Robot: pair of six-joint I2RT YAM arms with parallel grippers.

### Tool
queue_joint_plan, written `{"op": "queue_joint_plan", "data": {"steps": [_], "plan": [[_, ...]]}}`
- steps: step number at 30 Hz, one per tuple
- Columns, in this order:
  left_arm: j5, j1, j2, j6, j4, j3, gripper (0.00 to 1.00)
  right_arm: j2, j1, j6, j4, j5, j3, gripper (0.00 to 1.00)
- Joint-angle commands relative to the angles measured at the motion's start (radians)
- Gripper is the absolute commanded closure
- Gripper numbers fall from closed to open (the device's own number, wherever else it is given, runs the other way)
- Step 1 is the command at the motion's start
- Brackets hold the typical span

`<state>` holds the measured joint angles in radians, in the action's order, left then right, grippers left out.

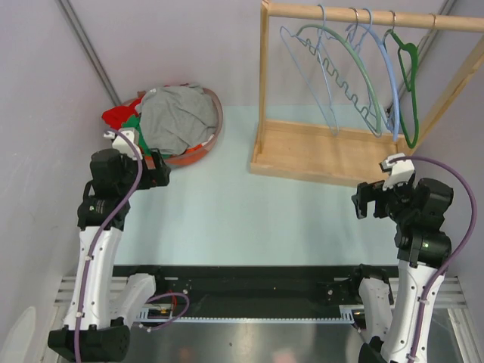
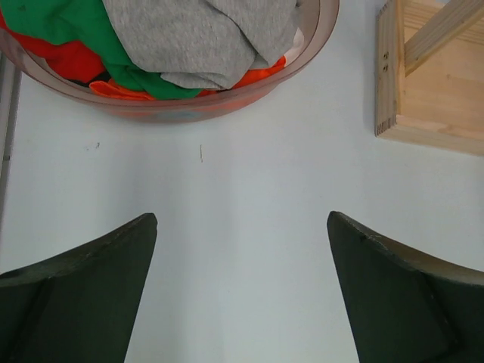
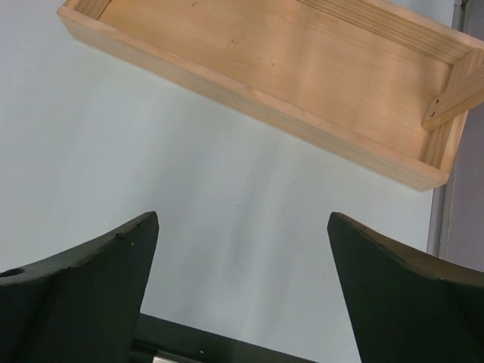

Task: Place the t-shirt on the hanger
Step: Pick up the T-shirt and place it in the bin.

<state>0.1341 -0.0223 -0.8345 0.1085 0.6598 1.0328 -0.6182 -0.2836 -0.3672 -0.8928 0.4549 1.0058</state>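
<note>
t-shirt lying crumpled atop basket: soft, light, floppy; pinching raised fold looking best. left fingers, right fingers gaping wide, holding nothing.

Two arms are showing: left arm, right arm. Two grippers are showing, left gripper and right gripper, each carrying two dark fingers. One wooden rack is standing on one table. Four hangers are hanging on it: one pale blue hanger, another pale blue hanger, one sage-green wavy hanger, one dark green hanger. The overlap is making that count unsure. One round basket is holding one grey t-shirt plus green cloth, red cloth and orange cloth. The exact garment count is staying unclear.
</note>
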Motion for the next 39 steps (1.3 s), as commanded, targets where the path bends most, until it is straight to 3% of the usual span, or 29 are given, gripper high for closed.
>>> {"op": "queue_joint_plan", "data": {"steps": [1, 9, 17, 29, 32, 35, 36, 39], "plan": [[-0.025, -0.008, -0.066, 0.051, -0.094, 0.087, 0.0, 0.009, -0.005, -0.076, -0.063, 0.022, 0.063, 0.0], [-0.122, -0.008, -0.316, 0.04, -0.301, 0.274, 0.0, 0.026, -0.005, -0.137, -0.116, -0.019, 0.076, 0.0], [-0.234, -0.01, -0.717, 0.072, -0.397, 0.53, 0.0, -0.008, -0.005, -0.156, -0.136, -0.033, 0.08, 0.0], [-0.142, -0.011, -1.089, 0.062, -0.377, 0.766, 0.01, -0.029, -0.026, -0.171, -0.152, -0.007, 0.085, 0.01], [-0.065, -0.011, -1.078, 0.06, -0.426, 0.74, 0.11, -0.029, -0.026, -0.173, -0.155, -0.004, 0.085, 0.0], [0.013, -0.011, -1.071, 0.056, -0.451, 0.746, 0.39, -0.031, -0.026, -0.176, -0.155, -0.001, 0.085, 0.0], [0.03, -0.013, -1.075, 0.053, -0.442, 0.771, 0.61, -0.031, -0.026, -0.176, -0.158, 0.002, 0.086, 0.0], [0.041, -0.013, -1.066, 0.062, -0.419, 0.817, 0.87, -0.025, -0.026, -0.179, -0.158, 0.004, 0.086, 0.01]]}}
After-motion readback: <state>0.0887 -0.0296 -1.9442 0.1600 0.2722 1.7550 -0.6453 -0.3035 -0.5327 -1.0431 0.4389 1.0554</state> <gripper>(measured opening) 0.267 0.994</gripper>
